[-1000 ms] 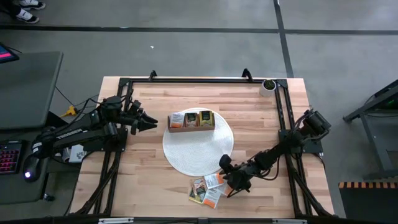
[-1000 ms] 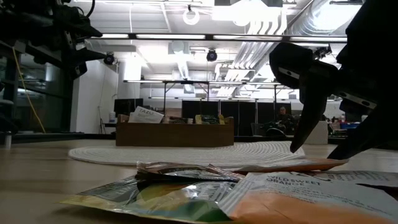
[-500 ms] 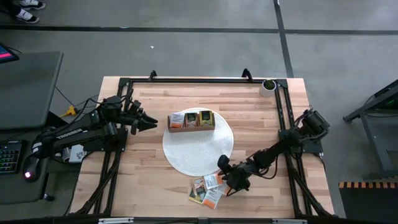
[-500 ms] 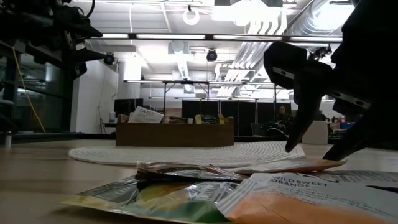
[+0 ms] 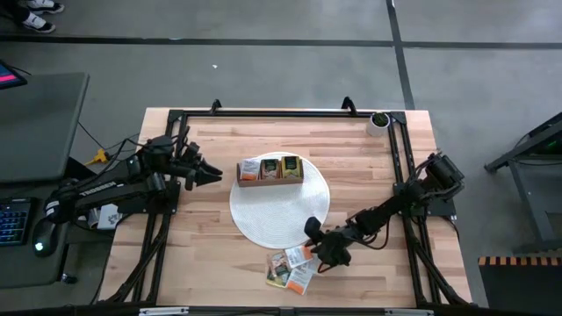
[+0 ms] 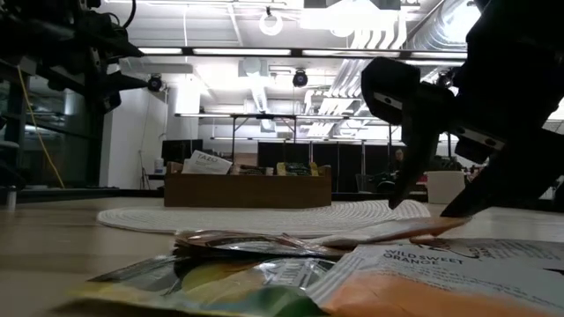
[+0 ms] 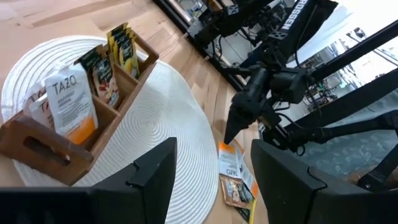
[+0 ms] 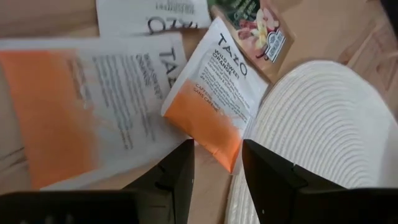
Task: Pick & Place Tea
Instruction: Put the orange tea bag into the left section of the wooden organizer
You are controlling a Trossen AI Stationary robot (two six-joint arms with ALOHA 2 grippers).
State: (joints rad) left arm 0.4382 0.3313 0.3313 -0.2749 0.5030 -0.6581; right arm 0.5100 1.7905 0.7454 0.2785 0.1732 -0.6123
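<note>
Lower centre of the high view: the right gripper (image 5: 309,243) is down at the near edge of the round white mat (image 5: 263,219), right over the loose tea packets (image 5: 290,268) spread on the bare table (image 5: 369,167) just below the mat. In the right wrist view its two fingers (image 8: 177,171) stand apart with nothing between them, and an orange-and-white packet (image 8: 208,93) lies just ahead of the tips, one corner resting on the mat's rim (image 8: 311,124); a second, larger orange-and-white one (image 8: 74,106) lies beside it, a white one and a brown one with a flower print (image 8: 264,31) beyond. The low view has the pile filling the foreground, a green one (image 6: 203,282) at lower left, and the gripper's tips (image 6: 423,198) coming down just above the packet at the mat's edge. Upper part of the mat in the high view: the wooden box (image 5: 270,171), three compartments in a row. The left wrist view shows packets standing upright in them — a white-and-orange one (image 7: 68,99) in the nearest compartment, a dark one with a picture in the middle, yellow-green ones (image 7: 124,46) in the farthest. Left of the box, off the mat, the left gripper (image 5: 211,173) hangs above the table pointing toward the box, fingers (image 7: 155,180) half open and holding nothing.
</note>
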